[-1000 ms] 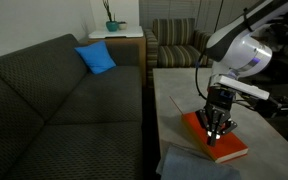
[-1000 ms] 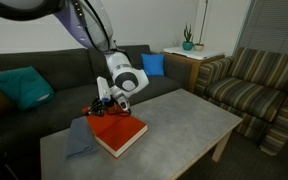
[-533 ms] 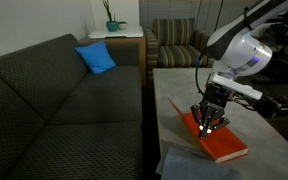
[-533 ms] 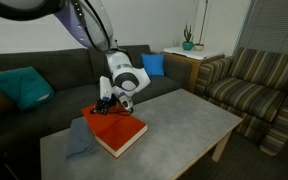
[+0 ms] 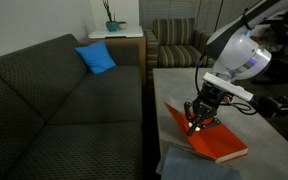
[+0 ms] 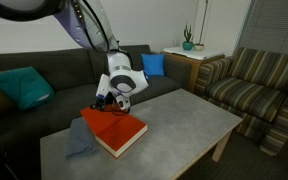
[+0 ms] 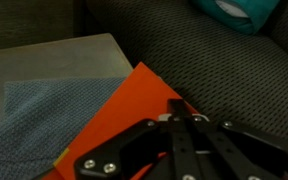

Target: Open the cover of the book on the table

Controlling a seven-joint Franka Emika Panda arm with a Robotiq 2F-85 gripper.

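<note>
Book (image 5: 222, 146) one, cloth (image 5: 188, 166) one

Past the book (image 6: 119, 135), most of the table (image 6: 189, 118) top lies bare in both exterior views, so there is free passage above it. The grey-blue cloth (image 6: 78, 140) crowds the book's near end (whether they touch is unclear). The dark sofa (image 5: 64, 100) runs close along one long edge.

Orange-red book (image 5: 224, 148) lies on grey table (image 5: 174, 80), cover (image 5: 176, 115) partly lifted.
</note>
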